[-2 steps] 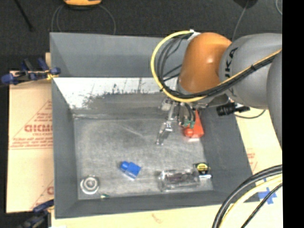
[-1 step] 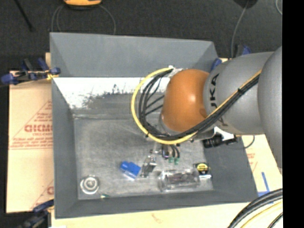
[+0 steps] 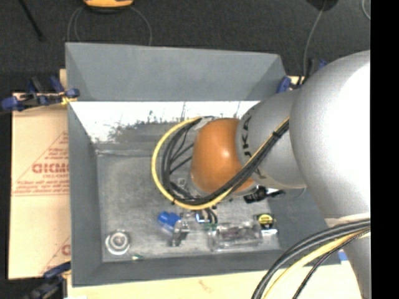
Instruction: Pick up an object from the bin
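**My pincer low over the front of the grey bin.**
Along the front wall lie one silvery disc, left, and one clear packet, right; just behind, one blue piece and one yellow-black piece. My pincer hangs by the blue piece, under my orange cover; its opening or hold I cannot tell.

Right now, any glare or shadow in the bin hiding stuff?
Camera view: bright glare washes the back wall of the grey metal bin; the floor darkens under the arm's orange cover; the small blue object and round silvery disc stand out; the clear plastic piece nearly blends into the floor.
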Controlling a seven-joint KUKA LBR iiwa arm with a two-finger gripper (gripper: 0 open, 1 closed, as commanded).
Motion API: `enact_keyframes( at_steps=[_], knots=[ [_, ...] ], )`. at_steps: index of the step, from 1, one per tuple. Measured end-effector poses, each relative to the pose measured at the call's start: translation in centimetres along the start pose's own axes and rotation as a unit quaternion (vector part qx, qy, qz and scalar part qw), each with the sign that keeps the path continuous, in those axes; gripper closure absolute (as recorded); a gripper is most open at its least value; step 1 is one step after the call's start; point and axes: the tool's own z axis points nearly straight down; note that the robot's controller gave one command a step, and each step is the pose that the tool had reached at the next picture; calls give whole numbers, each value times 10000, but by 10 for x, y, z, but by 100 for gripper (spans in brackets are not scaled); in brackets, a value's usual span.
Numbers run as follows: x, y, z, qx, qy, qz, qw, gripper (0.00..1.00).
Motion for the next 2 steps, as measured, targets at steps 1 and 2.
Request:
enact_keyframes(
  at_steps=[1, 2],
  knots=[
    [-2, 0, -4, -6, -29, 10, 10000, 100],
    [-11, 6, -182, -2, -24, -730, 9973, 100]
  ],
)
